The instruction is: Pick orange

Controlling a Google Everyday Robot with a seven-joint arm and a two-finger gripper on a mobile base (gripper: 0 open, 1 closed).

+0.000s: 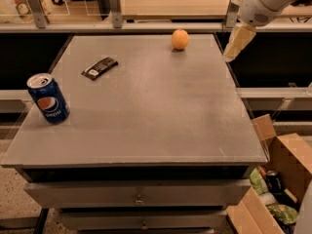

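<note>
The orange [180, 39] is a small round fruit sitting near the far edge of the grey table [146, 106], right of centre. My gripper [235, 44] hangs from the white arm at the upper right, just past the table's right edge and to the right of the orange, apart from it. It holds nothing that I can see.
A blue Pepsi can [48, 98] stands upright near the table's left edge. A dark snack bar [99, 68] lies at the left middle. An open cardboard box [278, 179] with packets sits on the floor at the right. A railing with posts [115, 4] runs behind the table.
</note>
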